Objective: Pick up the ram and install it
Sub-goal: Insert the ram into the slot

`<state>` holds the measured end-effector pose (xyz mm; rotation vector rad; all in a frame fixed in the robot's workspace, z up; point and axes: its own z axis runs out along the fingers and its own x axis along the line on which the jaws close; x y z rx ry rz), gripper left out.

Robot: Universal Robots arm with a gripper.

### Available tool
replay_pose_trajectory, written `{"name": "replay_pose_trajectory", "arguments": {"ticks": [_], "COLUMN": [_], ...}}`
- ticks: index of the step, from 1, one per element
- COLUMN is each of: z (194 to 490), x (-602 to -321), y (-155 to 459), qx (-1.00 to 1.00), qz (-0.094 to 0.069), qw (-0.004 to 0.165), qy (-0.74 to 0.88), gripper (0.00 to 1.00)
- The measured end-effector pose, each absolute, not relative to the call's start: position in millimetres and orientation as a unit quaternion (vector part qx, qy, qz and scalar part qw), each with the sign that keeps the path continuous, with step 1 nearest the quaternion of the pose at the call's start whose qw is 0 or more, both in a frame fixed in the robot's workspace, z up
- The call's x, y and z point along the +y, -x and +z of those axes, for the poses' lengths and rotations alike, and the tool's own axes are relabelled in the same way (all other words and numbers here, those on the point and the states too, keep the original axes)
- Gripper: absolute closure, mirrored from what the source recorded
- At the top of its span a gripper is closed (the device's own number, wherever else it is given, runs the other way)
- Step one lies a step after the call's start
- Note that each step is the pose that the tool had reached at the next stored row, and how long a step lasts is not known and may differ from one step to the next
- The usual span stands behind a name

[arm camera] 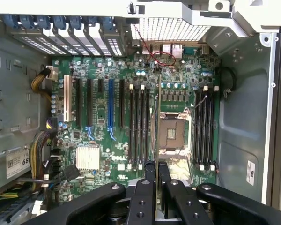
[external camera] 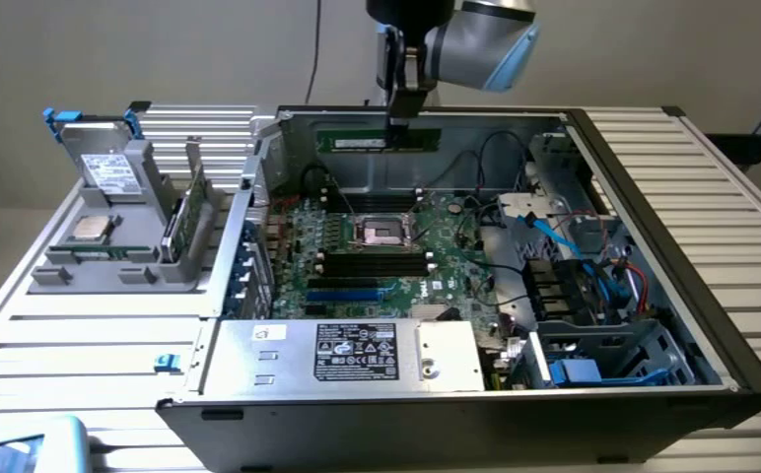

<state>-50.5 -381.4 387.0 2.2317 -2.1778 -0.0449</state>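
My gripper (external camera: pixel 404 116) hangs over the far side of the open computer case (external camera: pixel 696 325), shut on the ram (external camera: pixel 361 142), a thin green stick with a white label held level and on its edge. In the wrist view the ram (arm camera: pixel 158 117) appears edge-on as a thin line between my fingertips (arm camera: pixel 150 171). It lines up over the motherboard (arm camera: pixel 98 117), between the black memory slots (arm camera: pixel 138 122) and the CPU socket (arm camera: pixel 172 133). The stick is clear above the board and touches nothing. A second bank of black slots (arm camera: pixel 203 126) lies on the other side of the socket.
A grey rack (external camera: pixel 104 266) at the exterior view's left holds a silver hard drive (external camera: pixel 111 172) and an upright green board (external camera: pixel 190 212). The labelled power supply (external camera: pixel 354 355) fills the case's near side. Cables and drive bays (external camera: pixel 578 266) crowd the right side.
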Motion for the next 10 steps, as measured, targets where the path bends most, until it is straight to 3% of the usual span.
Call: {"name": "replay_pose_trajectory", "arguments": {"ticks": [10], "z": [377.1], "x": [-381.9], "y": [47.2], "qx": [-0.693], "qz": [-0.013], "qw": [0.016], "qy": [-0.720], "gripper": [0.85]}}
